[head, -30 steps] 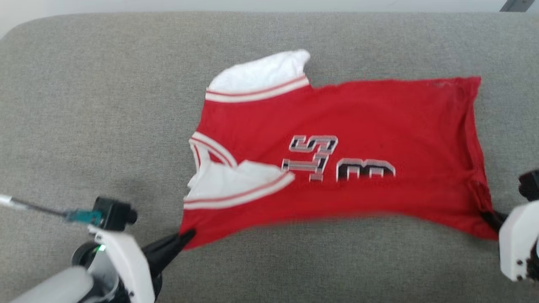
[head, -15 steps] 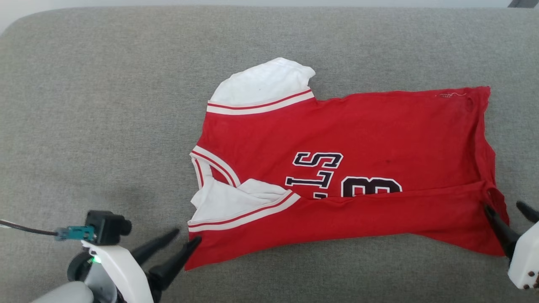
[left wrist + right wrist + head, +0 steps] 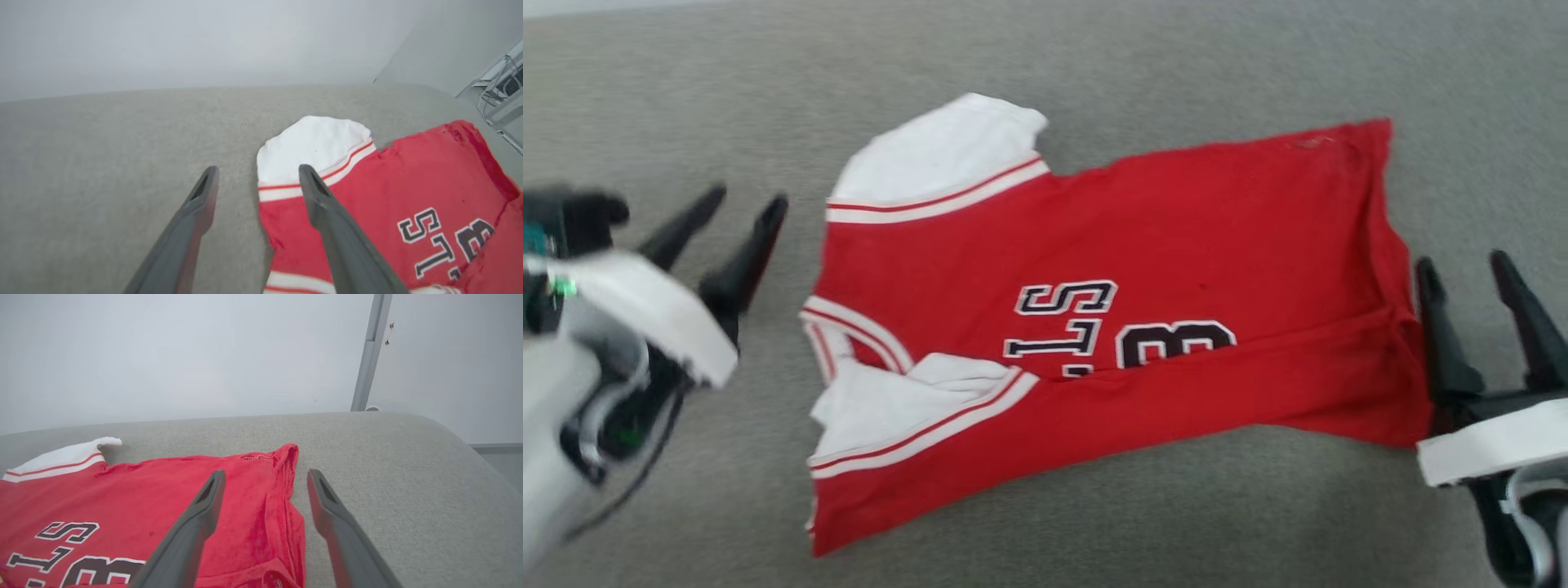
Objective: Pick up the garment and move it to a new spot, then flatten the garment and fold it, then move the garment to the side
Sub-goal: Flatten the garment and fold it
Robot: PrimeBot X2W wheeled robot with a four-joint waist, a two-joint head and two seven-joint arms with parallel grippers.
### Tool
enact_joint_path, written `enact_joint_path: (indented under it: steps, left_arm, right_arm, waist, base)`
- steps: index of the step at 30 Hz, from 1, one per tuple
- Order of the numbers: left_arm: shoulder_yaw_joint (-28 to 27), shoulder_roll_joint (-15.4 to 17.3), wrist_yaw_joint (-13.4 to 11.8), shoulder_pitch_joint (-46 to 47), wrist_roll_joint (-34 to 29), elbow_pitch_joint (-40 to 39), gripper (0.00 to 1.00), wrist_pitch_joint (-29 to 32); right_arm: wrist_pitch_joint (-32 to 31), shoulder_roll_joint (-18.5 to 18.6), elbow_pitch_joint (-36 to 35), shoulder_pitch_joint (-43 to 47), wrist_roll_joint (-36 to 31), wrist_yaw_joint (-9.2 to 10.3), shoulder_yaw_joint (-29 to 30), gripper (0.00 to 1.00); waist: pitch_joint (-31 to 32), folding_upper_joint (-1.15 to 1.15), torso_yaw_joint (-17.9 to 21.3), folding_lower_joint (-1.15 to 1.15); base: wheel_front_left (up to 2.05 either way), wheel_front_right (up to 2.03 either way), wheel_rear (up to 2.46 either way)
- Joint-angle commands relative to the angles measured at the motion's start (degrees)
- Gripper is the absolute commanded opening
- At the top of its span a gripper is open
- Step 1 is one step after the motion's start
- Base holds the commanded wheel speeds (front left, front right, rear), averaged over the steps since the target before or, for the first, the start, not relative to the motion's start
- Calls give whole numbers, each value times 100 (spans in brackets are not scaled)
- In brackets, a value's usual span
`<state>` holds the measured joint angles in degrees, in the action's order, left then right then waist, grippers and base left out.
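Note:
The garment point(image 3: 1176, 245) is a red jersey-style T-shirt with white sleeves and black-and-white chest print. It lies on the grey cushion with its near long edge folded up over the lower print. My left gripper point(image 3: 747, 200) stands open just left of the collar end, nothing between its fingers. In the left wrist view that gripper point(image 3: 257, 173) points at the far white sleeve point(image 3: 314, 147) of the garment point(image 3: 388, 196). My right gripper point(image 3: 1466, 265) stands open at the hem end. In the right wrist view it point(image 3: 265, 475) hovers over the hem corner of the garment point(image 3: 143, 490).
The grey fabric cushion point(image 3: 1094, 57) stretches wide on all sides of the shirt. A pale wall point(image 3: 163, 355) rises behind it, with a grey upright post point(image 3: 369, 355) at the right. Cables and equipment point(image 3: 504, 81) sit beyond the cushion's far right end.
Both grippers have opened and let go of the shirt's near edge, which now lies folded over the print. The left gripper has drawn back and up along the collar end; the head camera has shifted.

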<state>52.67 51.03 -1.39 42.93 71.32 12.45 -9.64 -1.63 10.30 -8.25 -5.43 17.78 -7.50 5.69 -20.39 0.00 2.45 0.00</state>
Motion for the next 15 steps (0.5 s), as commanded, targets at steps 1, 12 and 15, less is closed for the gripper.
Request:
enact_joint_path:
  steps: [1,12,15]
  left_arm:
    - [-28,-30,45,244,-64,172,100,117]
    - [120,22,793,1515,442,1760,100,2222]
    - [135,24,850,1724,816,1877,100,2957]
  right_arm:
    - [162,-39,30,-108,-43,2,-69,100]
    - [841,-280,574,-311,107,1,-380,100]
    - [957,-330,715,-306,160,1,-436,100]
  waist:
    - [-268,0,317,0]
    - [-740,0,1230,0]
    - [-791,0,1315,0]
  base:
    - [0,0,0]
    - [0,0,0]
    - [0,0,0]
